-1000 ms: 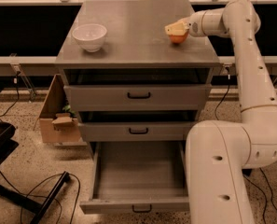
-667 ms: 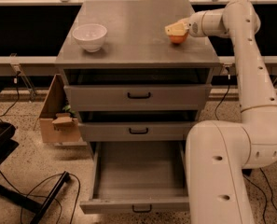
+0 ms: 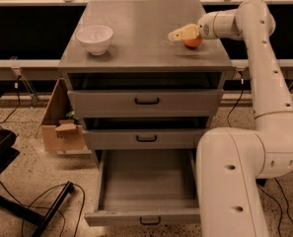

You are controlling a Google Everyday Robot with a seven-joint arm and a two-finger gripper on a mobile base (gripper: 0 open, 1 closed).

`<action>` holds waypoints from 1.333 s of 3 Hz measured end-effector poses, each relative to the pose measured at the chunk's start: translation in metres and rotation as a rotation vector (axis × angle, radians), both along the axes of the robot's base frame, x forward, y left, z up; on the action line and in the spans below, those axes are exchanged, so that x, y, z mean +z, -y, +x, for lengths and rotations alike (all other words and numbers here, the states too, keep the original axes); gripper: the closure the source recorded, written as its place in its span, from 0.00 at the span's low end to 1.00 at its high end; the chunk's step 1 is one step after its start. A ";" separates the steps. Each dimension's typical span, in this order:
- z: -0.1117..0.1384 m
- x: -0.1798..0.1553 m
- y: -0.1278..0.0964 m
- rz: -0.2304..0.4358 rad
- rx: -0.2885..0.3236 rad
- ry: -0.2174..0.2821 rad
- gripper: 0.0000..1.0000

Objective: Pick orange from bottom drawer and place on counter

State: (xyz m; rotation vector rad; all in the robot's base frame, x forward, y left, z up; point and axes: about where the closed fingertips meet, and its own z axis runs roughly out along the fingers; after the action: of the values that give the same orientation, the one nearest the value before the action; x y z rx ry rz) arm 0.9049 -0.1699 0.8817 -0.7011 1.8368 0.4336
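Toward 3 o'clock from the middle of the grey surface (image 3: 141, 38), near its right edge, sits the orange (image 3: 193, 42): small, round and smooth, deep orange with a darker underside, throwing a faint shadow on the grey beneath it. Only its lower half shows; the upper half is hidden by the pale yellowish hand (image 3: 174, 34), which lies across it and points to 9 o'clock, its tip reaching past the fruit. The hand is open and does not grip the orange. The white arm (image 3: 269, 68) comes in from 3 o'clock, bending down to a bulky white base at the lower right.

At 9 o'clock from the orange, well apart, a white bowl (image 3: 94, 38) stands upright near the surface's left edge. Below, the top drawer (image 3: 111, 102) and middle drawer (image 3: 116, 138) are pushed in, each with a small black handle. The bottom drawer (image 3: 136, 216) is pulled fully out, its shallow grey tray bare. At 9 o'clock from the cabinet a cardboard box (image 3: 62, 127) stands open on the speckled floor, with black cables (image 3: 52, 196) trailing at 7 o'clock.
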 end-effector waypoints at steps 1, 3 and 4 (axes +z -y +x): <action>0.000 0.000 0.000 0.000 0.000 0.000 0.00; -0.012 0.028 0.013 0.026 0.020 0.060 0.00; -0.035 0.054 0.041 0.026 0.024 0.081 0.00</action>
State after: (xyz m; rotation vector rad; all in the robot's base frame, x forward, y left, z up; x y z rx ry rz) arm 0.8699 -0.2110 0.9361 -0.7136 1.7454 0.4376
